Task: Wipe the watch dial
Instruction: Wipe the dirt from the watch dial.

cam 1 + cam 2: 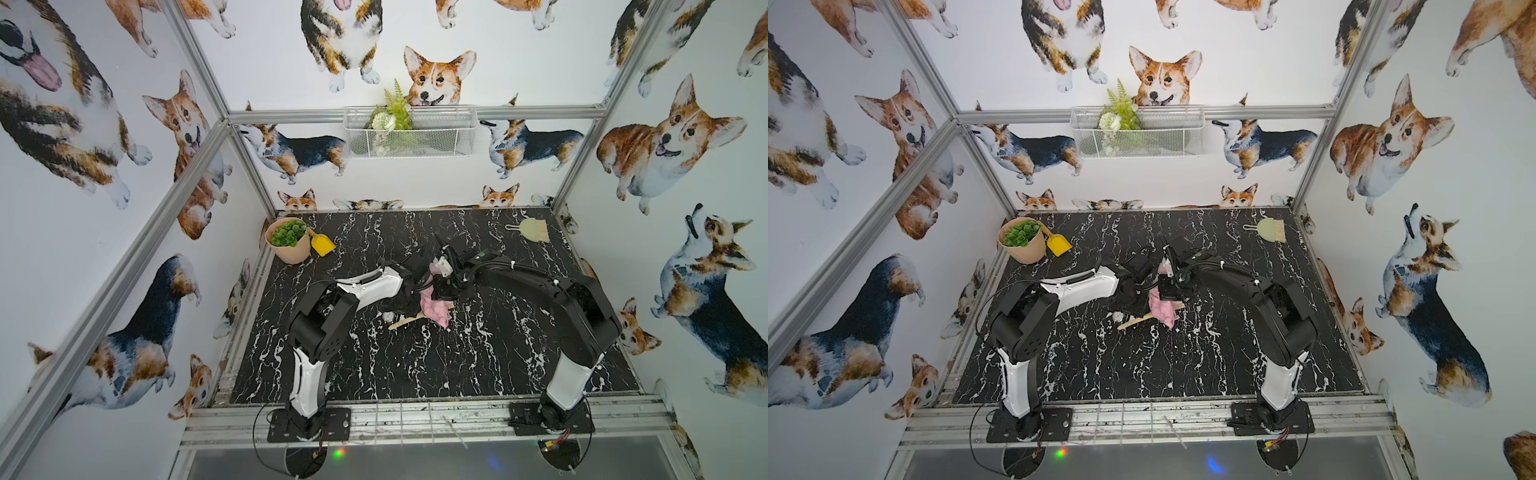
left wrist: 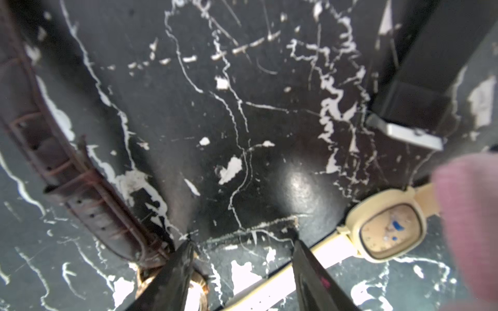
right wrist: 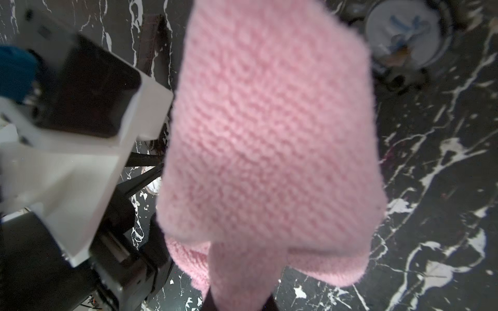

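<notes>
Cloth [image 3: 269, 134], pink and knitted, hangs from the right gripper [image 3: 238, 299], whose jaws are clamped tight on its gathered end. It fills most of the right wrist view. In both top views the two arms meet mid-table [image 1: 457, 365], with the cloth draped between them. The left gripper [image 2: 242, 239] points down at the marble top with its jaws moderately apart and the cream watch's strap on the table between them. To one side of it lies a brown strap [image 2: 80, 183], curving away from a gold case half hidden behind a finger. To the other side lies the cream watch [image 2: 388, 231], flat on the table, just beside the gripper but not touched by it. Its rounded-square dial [image 2: 390, 229] faces up and carries blue smears. The cloth's edge hangs over the watch's far strap end; whether it touches cannot be told. A round dial [image 3: 404, 35], also marked blue, shows past the cloth in the right wrist view. Well apart at the back stand a pot [image 1: 289, 241], a scoop [image 1: 322, 244] and a brush [image 1: 528, 230].
</notes>
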Controlling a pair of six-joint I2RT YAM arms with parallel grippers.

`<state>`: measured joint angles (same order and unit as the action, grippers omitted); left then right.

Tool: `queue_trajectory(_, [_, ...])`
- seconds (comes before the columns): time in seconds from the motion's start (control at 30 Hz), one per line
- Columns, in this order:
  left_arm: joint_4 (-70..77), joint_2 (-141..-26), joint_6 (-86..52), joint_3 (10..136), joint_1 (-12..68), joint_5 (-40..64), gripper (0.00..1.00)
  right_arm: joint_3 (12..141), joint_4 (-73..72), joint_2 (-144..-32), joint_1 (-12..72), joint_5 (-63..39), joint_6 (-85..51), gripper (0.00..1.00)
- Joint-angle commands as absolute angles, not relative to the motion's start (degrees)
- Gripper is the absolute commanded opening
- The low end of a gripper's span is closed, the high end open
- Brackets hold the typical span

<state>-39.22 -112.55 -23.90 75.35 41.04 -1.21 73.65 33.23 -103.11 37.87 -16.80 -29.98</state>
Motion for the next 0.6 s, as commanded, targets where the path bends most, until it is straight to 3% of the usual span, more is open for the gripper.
queue_trajectory(0.0, [-41.0,-112.4,-26.1,73.0,40.1,-1.3,0.59,73.3,31.5,-104.4,38.6,-17.1,-30.2,0.0])
queue_trajectory(0.57, [-41.6,-107.4,-26.9,70.6,40.0,3.0,0.6,73.4,31.5,-107.7,41.2,-15.9,-30.0,0.0])
